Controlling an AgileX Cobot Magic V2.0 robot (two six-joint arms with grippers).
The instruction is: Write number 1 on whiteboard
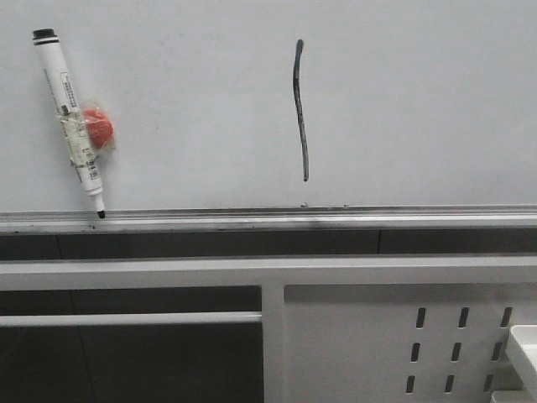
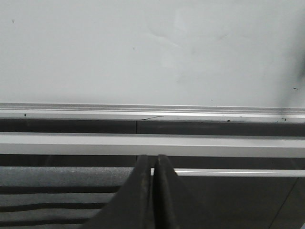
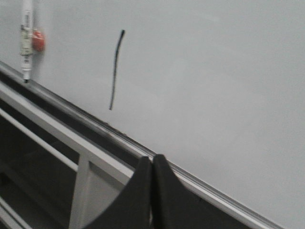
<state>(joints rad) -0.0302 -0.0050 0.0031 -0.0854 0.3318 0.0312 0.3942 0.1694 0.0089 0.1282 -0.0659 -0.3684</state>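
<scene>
Our number 1 mid-whiteboard, marker by its left edge, our left gripper and right gripper both pressed together, empty.

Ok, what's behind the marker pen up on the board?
A red round piece, taped to the marker pen, sits between it and the whiteboard. What fixes it to the board is covered.

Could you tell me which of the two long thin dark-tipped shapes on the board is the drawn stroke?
The number 1 mid-whiteboard is drawn: flat, grey-black, slightly curved. The marker pen at left is a white-bodied object, tip on the ledge.
</scene>
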